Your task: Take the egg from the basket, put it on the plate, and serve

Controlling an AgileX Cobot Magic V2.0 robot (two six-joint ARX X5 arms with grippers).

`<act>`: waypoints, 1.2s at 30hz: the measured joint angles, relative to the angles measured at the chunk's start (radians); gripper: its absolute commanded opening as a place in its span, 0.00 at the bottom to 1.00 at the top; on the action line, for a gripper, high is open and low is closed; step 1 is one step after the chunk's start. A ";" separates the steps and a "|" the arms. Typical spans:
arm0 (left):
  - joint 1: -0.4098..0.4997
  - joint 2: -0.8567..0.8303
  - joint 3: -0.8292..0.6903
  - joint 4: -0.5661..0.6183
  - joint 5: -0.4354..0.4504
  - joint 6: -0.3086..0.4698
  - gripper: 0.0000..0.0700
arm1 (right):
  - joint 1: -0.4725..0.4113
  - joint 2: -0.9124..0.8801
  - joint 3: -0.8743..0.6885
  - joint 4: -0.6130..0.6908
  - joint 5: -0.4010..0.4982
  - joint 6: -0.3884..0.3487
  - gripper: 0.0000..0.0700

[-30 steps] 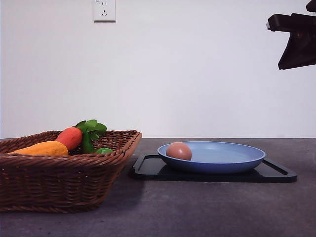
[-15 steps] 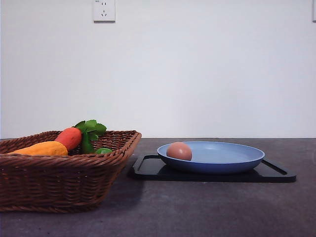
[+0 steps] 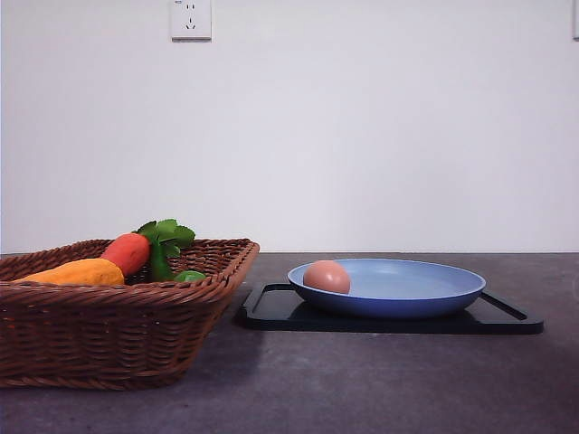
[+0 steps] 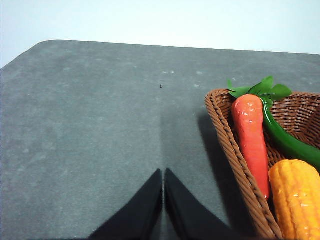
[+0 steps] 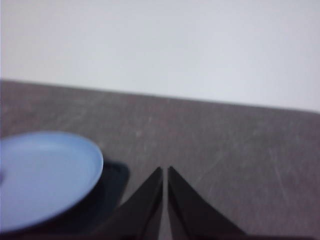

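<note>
smooth brownish-pink egg (image 3: 327,277), unbroken

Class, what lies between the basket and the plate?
In the front view, between basket and plate: the black tray's near end and bare table.

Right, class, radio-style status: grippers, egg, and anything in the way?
Left gripper and right gripper: jaws shut, empty. Egg on the plate, out of the basket. Plate sits on black tray; nothing blocking.

No readable text, label, brand or number appears on anything here.
</note>
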 measured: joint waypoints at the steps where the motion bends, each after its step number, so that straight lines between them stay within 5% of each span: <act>1: 0.000 0.000 0.000 0.000 0.000 0.000 0.00 | -0.004 -0.002 -0.007 -0.010 -0.007 -0.001 0.00; 10: 0.000 0.000 0.000 0.000 0.000 -0.001 0.00 | -0.012 -0.005 -0.009 -0.158 -0.013 0.011 0.00; 36: 0.000 0.000 0.000 0.001 0.000 -0.002 0.00 | -0.012 -0.005 -0.009 -0.114 -0.013 0.017 0.00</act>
